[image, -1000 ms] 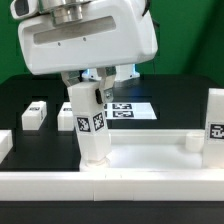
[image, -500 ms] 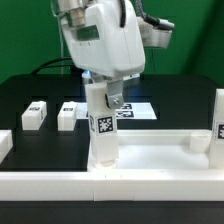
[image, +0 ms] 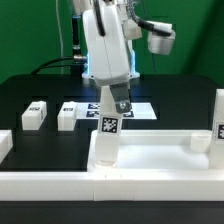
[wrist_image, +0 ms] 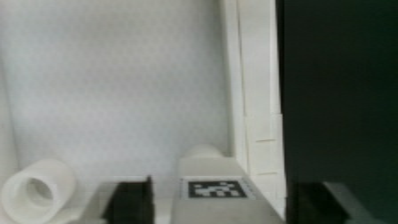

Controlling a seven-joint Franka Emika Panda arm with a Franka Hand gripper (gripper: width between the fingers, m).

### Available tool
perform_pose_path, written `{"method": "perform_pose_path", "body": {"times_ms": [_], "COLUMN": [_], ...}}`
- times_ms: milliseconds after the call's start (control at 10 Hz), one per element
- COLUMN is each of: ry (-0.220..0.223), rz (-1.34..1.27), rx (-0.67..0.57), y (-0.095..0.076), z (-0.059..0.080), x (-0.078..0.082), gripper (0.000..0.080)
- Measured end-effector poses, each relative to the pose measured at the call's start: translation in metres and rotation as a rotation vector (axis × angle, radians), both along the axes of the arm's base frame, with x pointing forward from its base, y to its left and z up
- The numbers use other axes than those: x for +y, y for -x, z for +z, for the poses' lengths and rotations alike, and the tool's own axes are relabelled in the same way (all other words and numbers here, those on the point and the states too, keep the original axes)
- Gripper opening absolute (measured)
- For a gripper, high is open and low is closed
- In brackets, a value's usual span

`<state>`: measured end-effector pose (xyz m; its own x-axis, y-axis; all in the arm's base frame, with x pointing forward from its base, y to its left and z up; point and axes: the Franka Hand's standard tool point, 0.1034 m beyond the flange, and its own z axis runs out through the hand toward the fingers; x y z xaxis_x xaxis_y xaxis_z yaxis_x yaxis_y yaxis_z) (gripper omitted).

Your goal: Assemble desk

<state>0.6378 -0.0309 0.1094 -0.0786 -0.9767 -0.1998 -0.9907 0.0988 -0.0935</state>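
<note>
Desk leg (image: 106,130), upright, long axis vertical.
White plastic block, tagged face; gripper (image: 112,100) fingers clamp its top, foot in desk top (image: 150,152) corner.

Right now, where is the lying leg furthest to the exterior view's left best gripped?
Across its long flat sides, near mid-length, from straight above: the leg lies flat on the table, with a gap to the next leg for a finger.

The exterior view looks level across the table (image: 30,95) from low front. The wrist view looks down closely. Both show the held leg (image: 106,135) (wrist_image: 217,180).
</note>
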Motion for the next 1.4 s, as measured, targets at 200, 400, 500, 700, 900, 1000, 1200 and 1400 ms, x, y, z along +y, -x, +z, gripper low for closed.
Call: {"method": "perform_pose_path", "body": {"times_ms": [200,400,500,700,900,1000,1200,1400], "ry": [0.008,0.042,0.052,0.065,0.081,0.123,0.160,0.158], "rz": [0.120,0.436,0.508,0.630,0.763,0.957,1.068,1.048], "rx": [-0.016,-0.080,-0.093,-0.115,-0.138,-0.158,-0.186,-0.182], "y": [0.002,0.008,0.009,0.009,0.009,0.006,0.003,0.003], "z": [0.001,0.005,0.005,0.004,0.004,0.004,0.004,0.004], "x": [-0.004,-0.030,-0.031,-0.030,-0.031,-0.029,-0.026,-0.026], "gripper": [0.0624,0.0642,0.0642,0.0649,0.0649,0.0649,0.0649,0.0649]}}
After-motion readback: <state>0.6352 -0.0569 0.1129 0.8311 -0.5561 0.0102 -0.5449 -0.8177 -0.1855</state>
